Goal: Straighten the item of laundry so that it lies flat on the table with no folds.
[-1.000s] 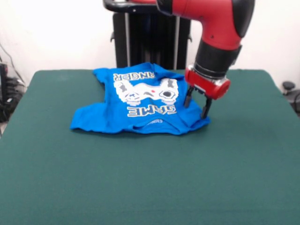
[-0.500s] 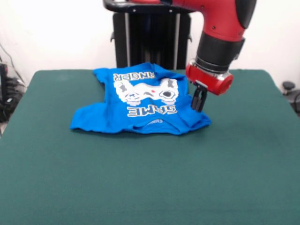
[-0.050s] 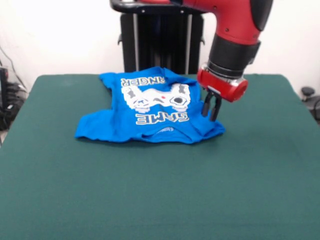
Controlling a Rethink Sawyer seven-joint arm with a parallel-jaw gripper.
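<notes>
A broad dark green worktop [image 3: 150, 190] with a matte, felt-like surface fills most of the frame, its far edge crossing the upper third. Coming down at the upper right is a red and black arm [image 3: 235, 35], smooth and rounded, ending in a red collar. On the cloth surface, in the upper middle of the frame, lies a bright blue T-shirt [image 3: 145, 107], soft and rumpled, its long axis running roughly left to right. Its collar faces the bottom of the frame, so the white lettering and the white-and-grey game controller print read upside down. The right-hand edge is bunched into folds. Just above that bunched edge hangs the gripper [image 3: 211, 114], its two dark fingers slightly parted and holding nothing.
</notes>
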